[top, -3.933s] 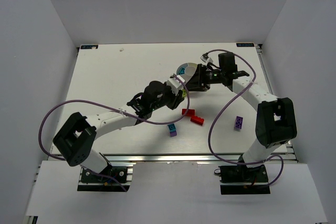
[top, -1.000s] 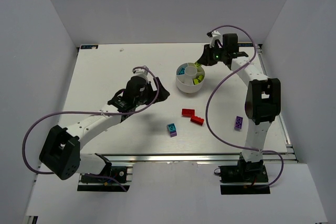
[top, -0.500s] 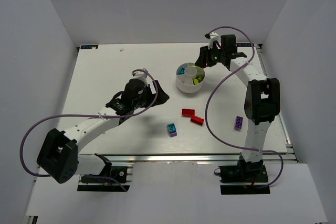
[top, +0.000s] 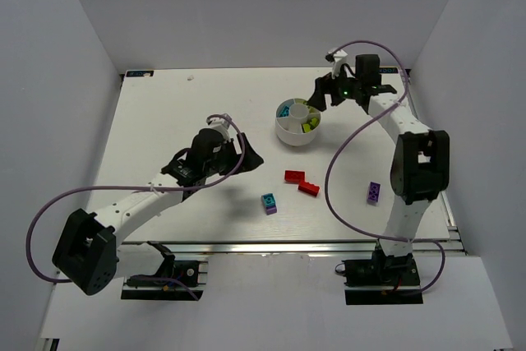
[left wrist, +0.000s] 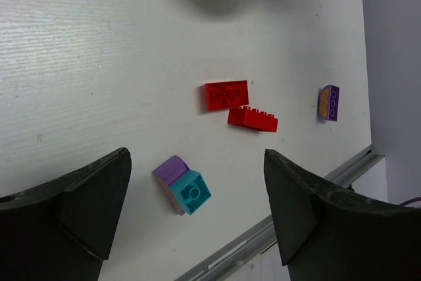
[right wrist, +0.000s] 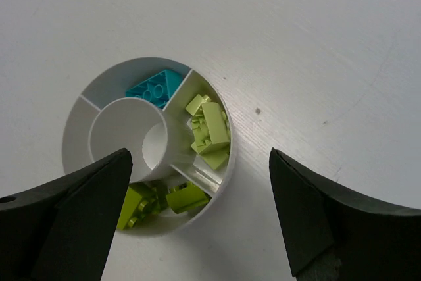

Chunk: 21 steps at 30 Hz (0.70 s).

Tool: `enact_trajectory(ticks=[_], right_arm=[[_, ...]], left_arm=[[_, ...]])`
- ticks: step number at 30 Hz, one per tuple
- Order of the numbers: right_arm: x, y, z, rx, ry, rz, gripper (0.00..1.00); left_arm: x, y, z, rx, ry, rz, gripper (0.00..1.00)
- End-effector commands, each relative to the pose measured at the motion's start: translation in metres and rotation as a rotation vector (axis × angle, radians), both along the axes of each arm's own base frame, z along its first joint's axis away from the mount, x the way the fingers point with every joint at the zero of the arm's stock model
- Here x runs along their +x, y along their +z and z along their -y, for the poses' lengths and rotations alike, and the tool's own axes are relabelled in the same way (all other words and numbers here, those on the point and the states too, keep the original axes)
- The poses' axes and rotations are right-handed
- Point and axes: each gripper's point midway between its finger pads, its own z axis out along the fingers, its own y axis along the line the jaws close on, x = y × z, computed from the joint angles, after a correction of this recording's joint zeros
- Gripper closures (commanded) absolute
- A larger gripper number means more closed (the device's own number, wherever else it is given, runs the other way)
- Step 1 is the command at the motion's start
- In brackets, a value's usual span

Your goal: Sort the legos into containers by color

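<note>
The white round dish [top: 288, 131] stands at the back right of the table, and its wedge containers show in the right wrist view. One wedge holds a cyan lego [right wrist: 152, 88]. Lime legos [right wrist: 210, 133] fill the wedge beside it, and more lime legos [right wrist: 158, 199] lie in another. My right gripper [right wrist: 199, 156] hangs open just above the dish [right wrist: 66, 143], with nothing between its fingers. My left gripper [left wrist: 195, 156] is open above loose legos: two red ones [left wrist: 226, 95] [left wrist: 252, 118], a cyan-and-purple pair [left wrist: 183, 185] and a purple one [left wrist: 329, 102].
The loose legos lie mid-table toward the near edge: the two red ones [top: 293, 176], the cyan-and-purple pair [top: 269, 202] and the purple one [top: 374, 192] near the right arm. A metal rail [top: 312, 246] runs along the near edge. White walls enclose the table.
My right gripper's jaws have gone from half open to wide open over the dish. The left arm has drifted slightly toward the near side.
</note>
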Motion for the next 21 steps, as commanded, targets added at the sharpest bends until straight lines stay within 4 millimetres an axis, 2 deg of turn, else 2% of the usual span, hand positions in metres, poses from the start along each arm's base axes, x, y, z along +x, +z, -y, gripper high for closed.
enact_trajectory(ticks=[1,3,4,5,7,8,10,11,12,13,14,15,16,19,21], right_arm=[[-0.027,0.077,0.01,-0.014,0.174,0.307,0.1],[-0.044,0.085,0.013,-0.034,0.255,0.426,0.11],[-0.051,0.108,0.014,-0.045,0.264,0.545,0.11],[-0.065,0.081,0.014,-0.044,0.286,0.508,0.11],[-0.081,0.077,0.011,-0.063,0.377,0.537,0.11],[-0.1,0.066,0.008,-0.045,0.433,0.435,0.12],[-0.121,0.065,0.002,-0.002,0.514,0.392,0.27],[-0.129,0.065,0.0,0.017,0.525,0.369,0.41],[-0.135,0.059,0.001,0.029,0.514,0.343,0.48],[-0.139,0.064,0.002,0.032,0.493,0.347,0.55],[-0.14,0.063,0.004,0.044,0.446,0.306,0.6],[-0.143,0.057,0.006,0.043,0.422,0.295,0.61],[-0.145,0.062,0.008,0.041,0.401,0.302,0.6],[-0.149,0.058,0.014,0.037,0.315,0.265,0.47],[-0.147,0.056,0.02,0.031,0.252,0.247,0.39]], left_arm=[[-0.009,0.007,0.0,-0.026,-0.029,-0.003,0.13],[-0.012,0.002,0.0,-0.018,-0.035,-0.024,0.15],[-0.013,0.002,0.0,-0.018,-0.039,-0.027,0.16],[-0.013,0.0,0.002,-0.013,-0.041,-0.036,0.17],[-0.015,-0.002,0.003,-0.005,-0.046,-0.047,0.18],[-0.016,-0.005,0.002,0.006,-0.041,-0.07,0.2],[-0.014,-0.008,0.004,0.03,-0.03,-0.092,0.2],[-0.017,-0.013,0.003,0.045,-0.023,-0.128,0.2],[-0.019,-0.02,0.005,0.064,-0.022,-0.158,0.2],[-0.016,-0.016,0.008,0.064,-0.013,-0.166,0.2],[-0.019,-0.02,0.007,0.077,0.005,-0.204,0.21],[-0.021,-0.022,0.009,0.087,0.009,-0.223,0.21],[-0.018,-0.021,0.012,0.094,0.02,-0.236,0.21],[-0.023,-0.031,0.012,0.147,0.054,-0.321,0.2],[-0.026,-0.029,0.012,0.188,0.086,-0.369,0.2]])
